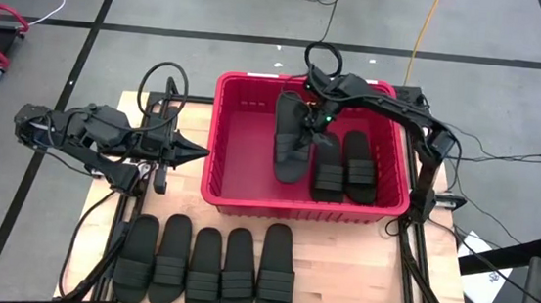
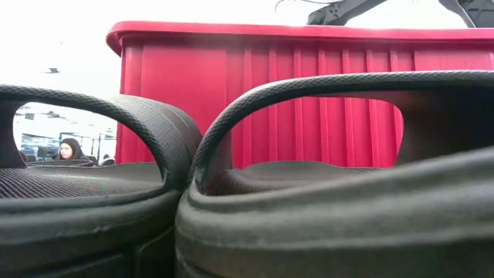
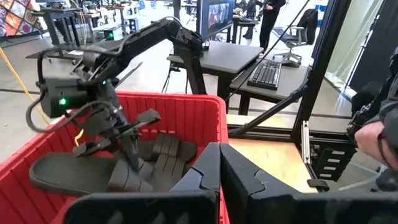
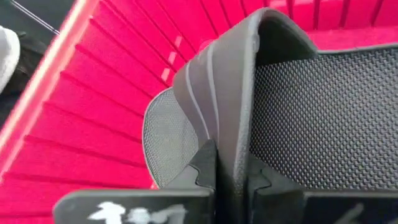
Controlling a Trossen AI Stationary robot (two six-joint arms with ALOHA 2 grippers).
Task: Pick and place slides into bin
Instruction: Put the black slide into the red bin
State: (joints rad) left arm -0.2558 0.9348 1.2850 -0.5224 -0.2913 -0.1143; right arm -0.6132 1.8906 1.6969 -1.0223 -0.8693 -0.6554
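Nearest your low camera lie the matte black rubber slide sandals [image 2: 309,208], soles and ribbed straps filling the lens, with the big bright-red ribbed plastic bin [image 2: 309,93] rising just behind them. From above you can count five of these slides [image 1: 207,264] in a row on the wooden worktop [image 1: 367,278], at 6 o'clock from the bin [image 1: 227,138].

Inside the bin, two slides [image 1: 343,166] lie flat side by side at its 3 o'clock side. A third slide [image 1: 289,138] is in your right gripper [image 1: 315,116], which is clamped narrowly on the strap; your right wrist camera shows the strap [image 4: 233,93] pinched between the two dark fingers [image 4: 205,165]. This slide hangs tilted over the bin floor at about the bin's centre, just beside the two resting ones; whether its low end touches the floor I cannot tell.

Your left gripper [image 1: 190,148] waits outside the bin's 9 o'clock wall, fingers drawn together and holding nothing, as the left wrist camera also shows.

My judgement of progress: two slides are placed, the third is about to be released, and five remain on the worktop. You are somewhat under halfway. There looks to be bare bin floor at 9 o'clock for the rest.
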